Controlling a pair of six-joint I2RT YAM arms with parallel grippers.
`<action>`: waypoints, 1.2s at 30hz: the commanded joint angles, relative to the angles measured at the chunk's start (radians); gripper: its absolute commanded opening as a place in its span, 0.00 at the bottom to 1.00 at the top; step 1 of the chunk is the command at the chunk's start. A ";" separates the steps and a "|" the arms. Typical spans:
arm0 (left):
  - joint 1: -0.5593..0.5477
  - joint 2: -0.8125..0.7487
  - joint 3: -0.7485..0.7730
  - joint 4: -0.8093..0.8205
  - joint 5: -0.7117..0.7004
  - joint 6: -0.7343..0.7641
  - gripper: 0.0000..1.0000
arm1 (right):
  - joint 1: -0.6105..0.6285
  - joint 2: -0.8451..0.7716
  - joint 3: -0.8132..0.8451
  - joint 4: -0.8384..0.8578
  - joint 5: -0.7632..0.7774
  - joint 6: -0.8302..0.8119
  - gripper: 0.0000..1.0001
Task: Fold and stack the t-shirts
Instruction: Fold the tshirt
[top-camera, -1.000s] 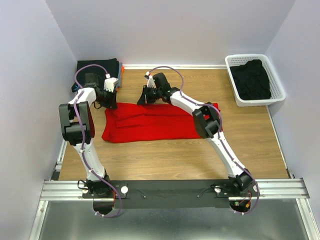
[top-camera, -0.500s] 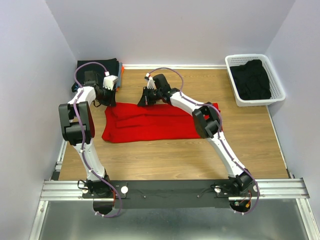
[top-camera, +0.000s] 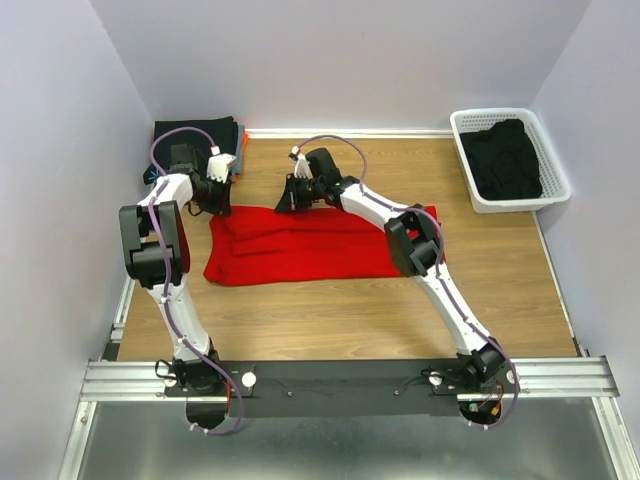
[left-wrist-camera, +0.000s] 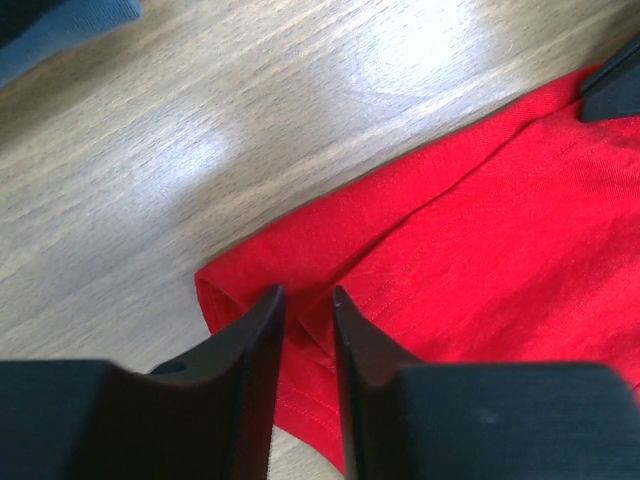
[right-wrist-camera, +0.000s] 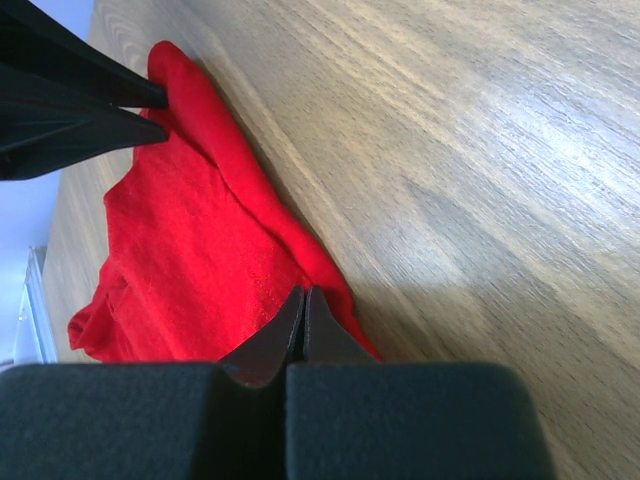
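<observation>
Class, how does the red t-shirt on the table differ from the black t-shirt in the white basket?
Place: the red t-shirt lies on the wooden table; the black t-shirt sits in the basket.
Pose: the red t-shirt is laid out in a long band; the black t-shirt is bunched up.
Handling: the right end effector pinches the red t-shirt's edge; nothing touches the black t-shirt.
Both are soft cloth.

red t-shirt: soft matt knit cloth, stitched hems. counter: smooth wood grain, satin sheen, glare patches. basket at 2 o'clock: white plastic lattice; black t-shirt in it, matt cloth. left gripper: matt black plastic. rail at 6 o'clock: brushed metal.
</observation>
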 joint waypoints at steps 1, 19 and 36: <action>0.000 -0.011 0.008 -0.014 0.024 0.010 0.29 | 0.013 -0.052 -0.007 -0.010 -0.034 -0.013 0.01; -0.001 -0.137 -0.010 -0.066 0.070 0.079 0.00 | 0.013 -0.145 -0.052 -0.010 -0.042 -0.032 0.01; 0.000 -0.287 -0.156 -0.179 0.162 0.216 0.00 | 0.015 -0.285 -0.243 -0.008 -0.100 -0.051 0.01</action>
